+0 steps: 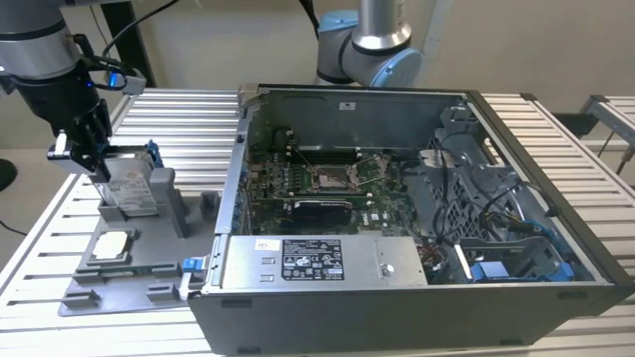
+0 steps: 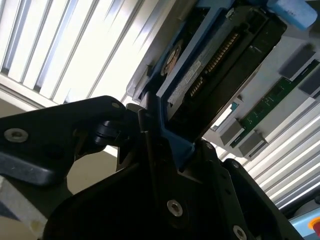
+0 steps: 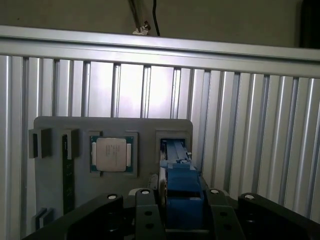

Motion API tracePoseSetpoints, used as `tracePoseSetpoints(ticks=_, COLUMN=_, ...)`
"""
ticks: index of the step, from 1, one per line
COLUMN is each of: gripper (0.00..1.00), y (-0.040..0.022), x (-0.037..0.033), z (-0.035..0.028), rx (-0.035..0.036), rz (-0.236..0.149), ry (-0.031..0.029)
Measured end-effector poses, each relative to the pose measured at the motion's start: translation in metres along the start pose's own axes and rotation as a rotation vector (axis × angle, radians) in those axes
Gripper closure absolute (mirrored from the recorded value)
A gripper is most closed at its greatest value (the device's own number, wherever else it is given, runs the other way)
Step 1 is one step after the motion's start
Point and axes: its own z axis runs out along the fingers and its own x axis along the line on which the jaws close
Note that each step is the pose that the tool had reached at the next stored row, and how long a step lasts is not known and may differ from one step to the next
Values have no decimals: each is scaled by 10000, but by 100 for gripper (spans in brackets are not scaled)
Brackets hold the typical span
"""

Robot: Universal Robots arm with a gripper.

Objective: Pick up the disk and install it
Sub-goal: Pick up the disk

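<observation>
Currently, the hand is seen clamped on the blue bracket of the disk, with its fingers pressed against the bracket's two sides in the first wrist view. The disk is stood upright in a slot of the grey fixture on the table, at the exterior view's left. A small square chip is seated on the fixture's near part. The open computer case is set just beside the fixture, towards the exterior view's right.
</observation>
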Motion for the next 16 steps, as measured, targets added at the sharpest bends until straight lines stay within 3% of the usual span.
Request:
tracePoseSetpoints(ticks=7, gripper=100, y=0, x=0, z=-4, rx=0, rz=0, ry=-2)
tracePoseSetpoints(ticks=13, gripper=100, y=1, x=-2, z=-101, rx=1, rz=13, ry=-1)
tracePoseSetpoints(ticks=16, gripper=100, y=1, x=-2, z=-107, rx=3, rz=15, ry=-2)
